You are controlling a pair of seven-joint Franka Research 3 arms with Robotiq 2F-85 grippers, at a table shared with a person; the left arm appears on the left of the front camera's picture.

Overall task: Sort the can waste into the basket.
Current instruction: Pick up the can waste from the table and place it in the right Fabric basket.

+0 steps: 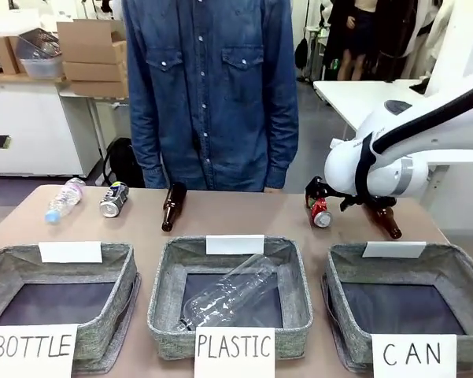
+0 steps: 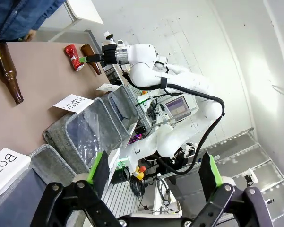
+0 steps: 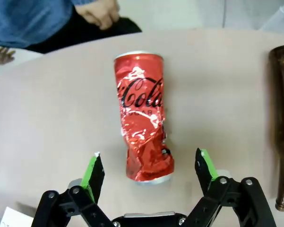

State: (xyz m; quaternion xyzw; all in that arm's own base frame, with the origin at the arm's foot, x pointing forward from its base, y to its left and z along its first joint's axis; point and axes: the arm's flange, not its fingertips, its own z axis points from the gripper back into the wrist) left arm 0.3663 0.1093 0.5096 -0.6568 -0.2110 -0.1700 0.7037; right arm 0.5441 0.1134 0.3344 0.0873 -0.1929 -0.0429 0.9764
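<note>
Can (image 3: 144, 123) (red, crumpled) reads Coca-Cola; basket (image 1: 448, 264) card (image 1: 413, 354) reads CAN

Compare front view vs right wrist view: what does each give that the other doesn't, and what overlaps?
Front adds: the CAN basket, the PLASTIC basket with a clear bottle lying in it, the BOTTLE basket, and the dark can lying at left.
Right wrist adds: the right gripper open, its green pads either side of the near end of the red can and apart from it, plus the can's crushed dents.
Both: the red can lying on the table, with a brown bottle beside it.
</note>
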